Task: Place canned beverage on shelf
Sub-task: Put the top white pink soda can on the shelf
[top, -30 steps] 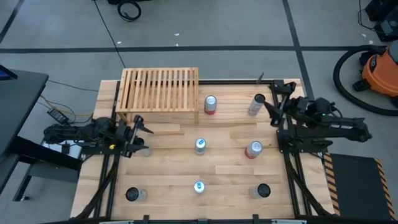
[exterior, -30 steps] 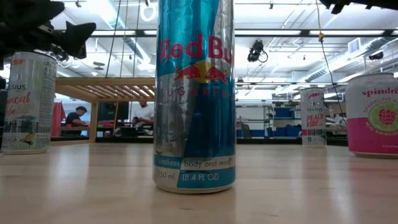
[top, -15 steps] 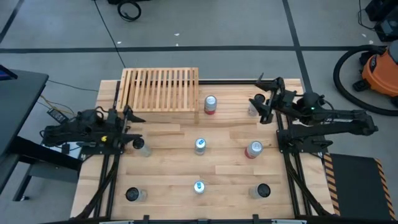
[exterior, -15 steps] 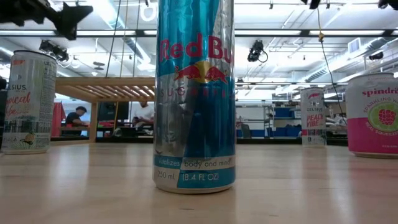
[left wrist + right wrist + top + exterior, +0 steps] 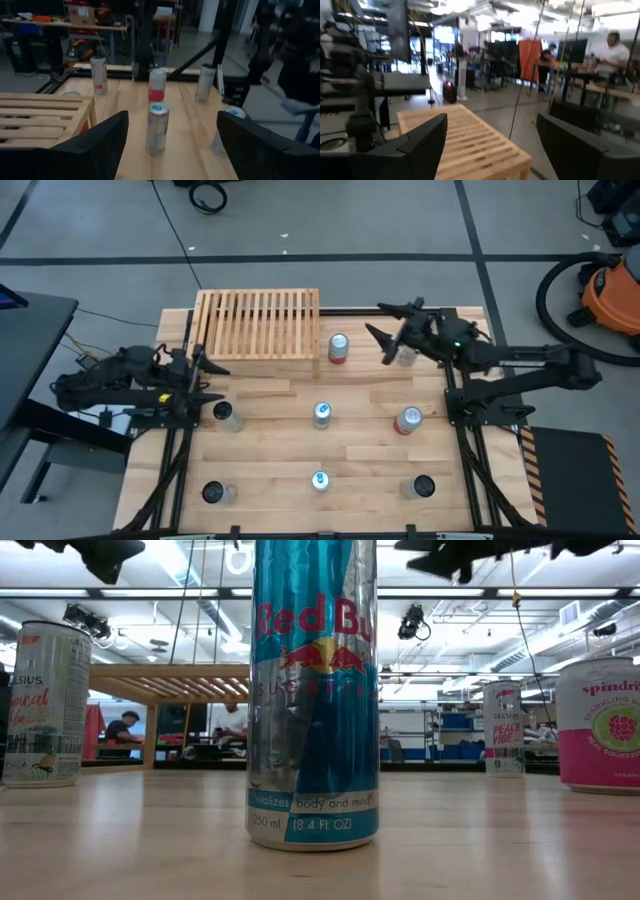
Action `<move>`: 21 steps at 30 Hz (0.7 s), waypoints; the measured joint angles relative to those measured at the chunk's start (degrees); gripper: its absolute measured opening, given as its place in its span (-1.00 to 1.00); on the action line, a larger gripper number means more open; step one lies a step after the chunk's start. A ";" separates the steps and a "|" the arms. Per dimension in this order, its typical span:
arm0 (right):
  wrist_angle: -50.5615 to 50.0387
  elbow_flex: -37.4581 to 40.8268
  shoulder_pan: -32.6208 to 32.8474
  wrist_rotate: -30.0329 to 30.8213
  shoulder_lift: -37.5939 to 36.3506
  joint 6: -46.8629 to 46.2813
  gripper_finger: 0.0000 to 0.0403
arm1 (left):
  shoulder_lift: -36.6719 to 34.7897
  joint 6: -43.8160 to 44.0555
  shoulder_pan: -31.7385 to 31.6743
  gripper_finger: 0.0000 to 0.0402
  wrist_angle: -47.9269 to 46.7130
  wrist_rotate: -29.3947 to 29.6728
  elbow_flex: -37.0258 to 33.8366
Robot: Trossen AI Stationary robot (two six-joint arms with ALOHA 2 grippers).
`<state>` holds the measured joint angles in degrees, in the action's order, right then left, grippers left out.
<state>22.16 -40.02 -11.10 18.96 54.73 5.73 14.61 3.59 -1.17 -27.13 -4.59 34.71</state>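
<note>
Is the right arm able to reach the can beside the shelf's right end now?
Probably yes. The right pincer is open and empty, raised above the table, and the can by the shelf stands apart from other cans.

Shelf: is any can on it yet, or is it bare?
Bare. From above, the shelf shows only slats; the nearest can stands on the table beside it.
</note>
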 joint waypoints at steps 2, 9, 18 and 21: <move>-0.12 -0.65 -1.02 0.04 2.23 -1.17 0.58 | 1.79 -1.12 0.00 0.56 -0.10 0.01 1.09; -0.21 -1.30 -2.67 8.01 5.26 -3.01 0.58 | 6.50 -1.76 0.00 0.56 -1.94 0.01 3.55; -3.30 -1.32 -1.15 8.13 4.48 3.00 0.58 | 10.22 -1.63 0.00 0.56 -5.80 0.01 3.55; -7.81 -1.32 -0.09 14.81 2.17 5.19 0.58 | 10.62 -1.26 0.00 0.56 -5.72 0.01 3.55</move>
<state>14.35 -41.34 -11.19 33.77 56.90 10.92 25.23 2.33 -1.17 -32.84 -4.58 38.26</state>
